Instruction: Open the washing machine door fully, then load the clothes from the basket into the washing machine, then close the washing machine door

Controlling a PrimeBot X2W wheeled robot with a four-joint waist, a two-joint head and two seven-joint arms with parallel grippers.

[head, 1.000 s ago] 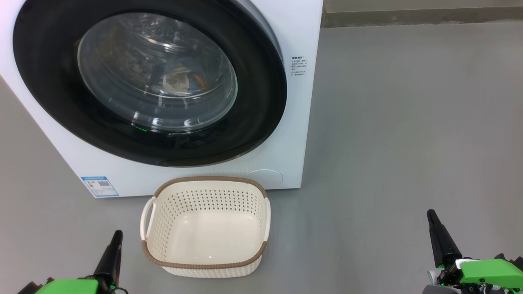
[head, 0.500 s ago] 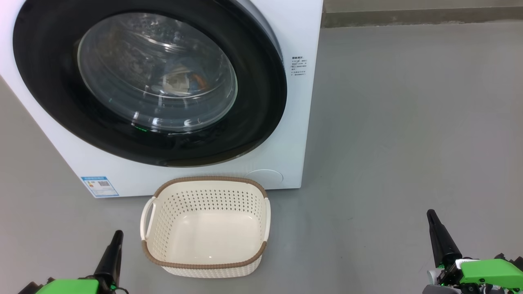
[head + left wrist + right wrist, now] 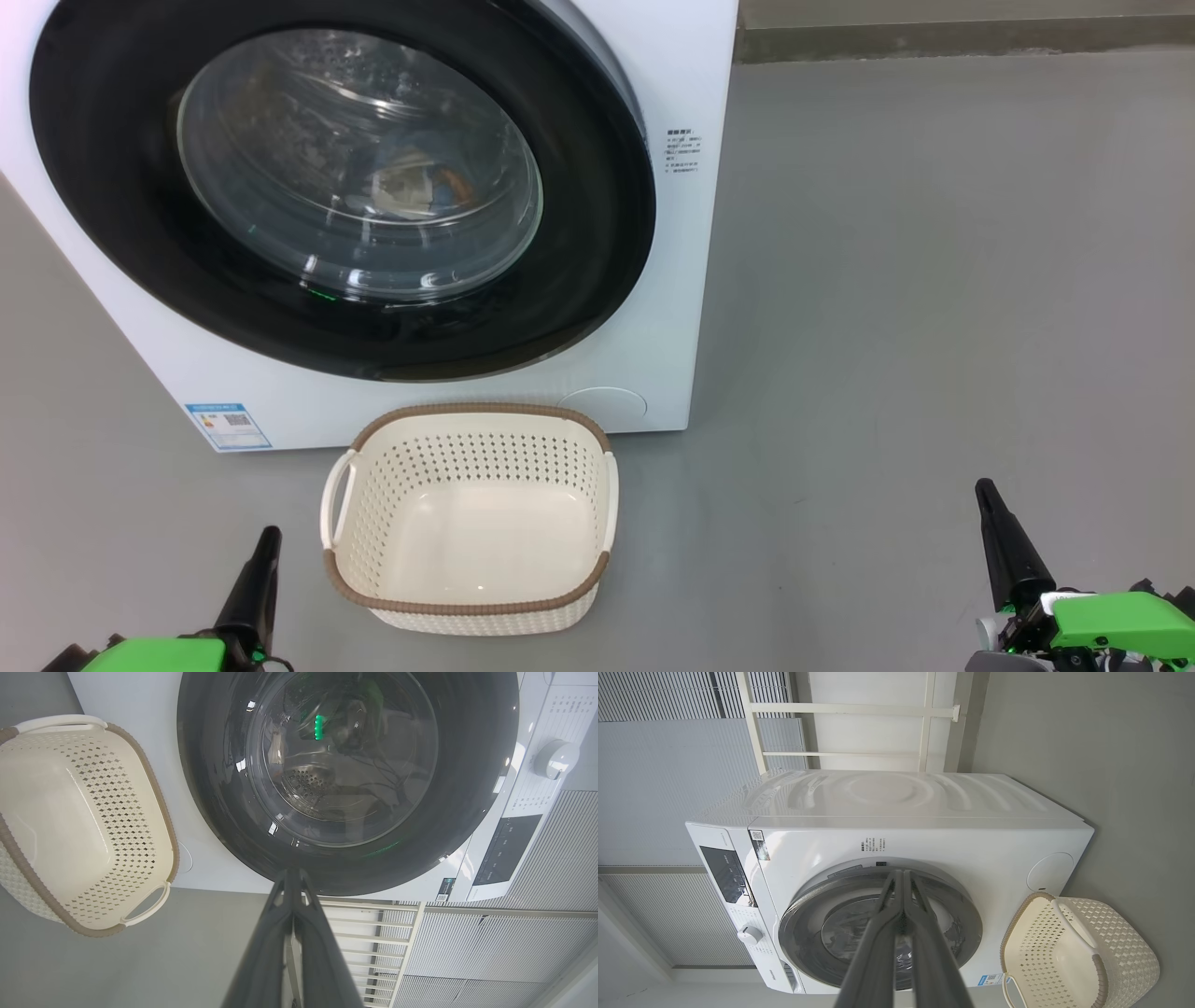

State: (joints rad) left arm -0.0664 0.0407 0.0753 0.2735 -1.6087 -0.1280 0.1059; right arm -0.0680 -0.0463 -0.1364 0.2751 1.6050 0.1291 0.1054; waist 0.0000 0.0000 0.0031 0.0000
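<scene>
The washing machine stands white and boxy ahead of me. The washing machine door, black-rimmed with a glass bowl, lies flat against its front. Through the glass I make out the clothes, a blue, cream and orange bundle inside the drum. The basket sits on the floor just below the door, its inside bare. My left gripper is shut at the lower left, left of the basket. My right gripper is shut at the lower right, well apart from everything. Each wrist view shows its own gripper, the left and the right, pressed together and holding nothing.
Grey floor stretches wide to the right of the machine, up to a wall base. A control panel with a round knob tops the machine's front. A white railing and ribbed wall panels stand behind the machine.
</scene>
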